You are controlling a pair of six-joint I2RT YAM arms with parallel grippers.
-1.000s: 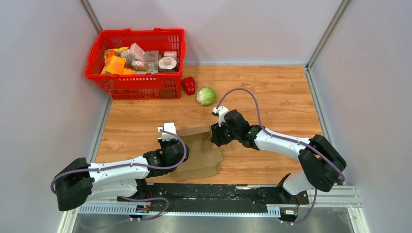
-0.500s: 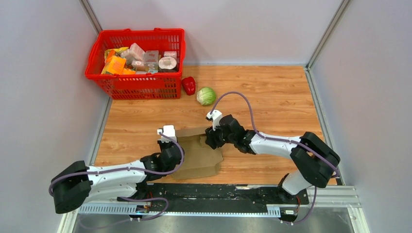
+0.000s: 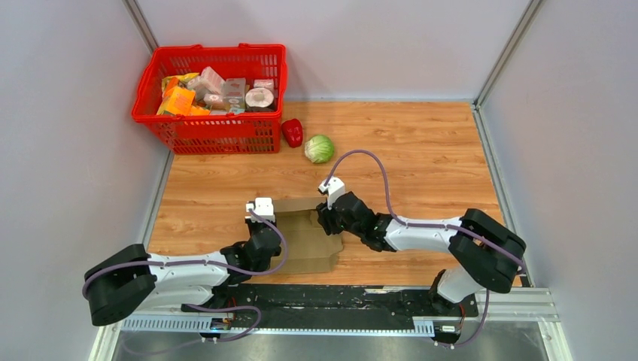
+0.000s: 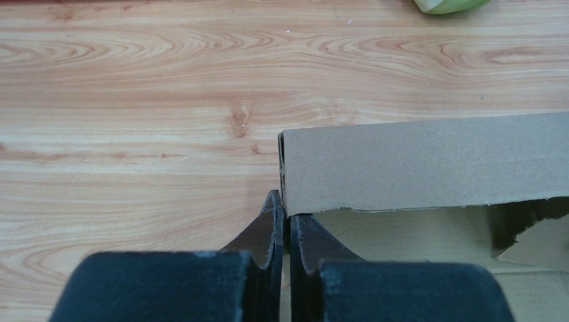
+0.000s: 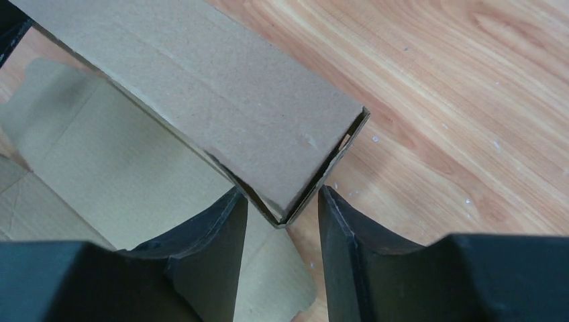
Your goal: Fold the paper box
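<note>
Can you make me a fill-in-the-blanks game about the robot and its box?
The basket in the far corner is coloured ___.
The cabbage beside it is coloured ___.
The right claw stands ___ around a corner of the paper box.
The left claw is squeezed ___ at the box's other end.
Missing words: red, green, open, shut.

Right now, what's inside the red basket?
The red basket holds colourful packets, an orange one and a round roll-shaped thing. Anything lying beneath them is covered, so I can't tell.
</note>
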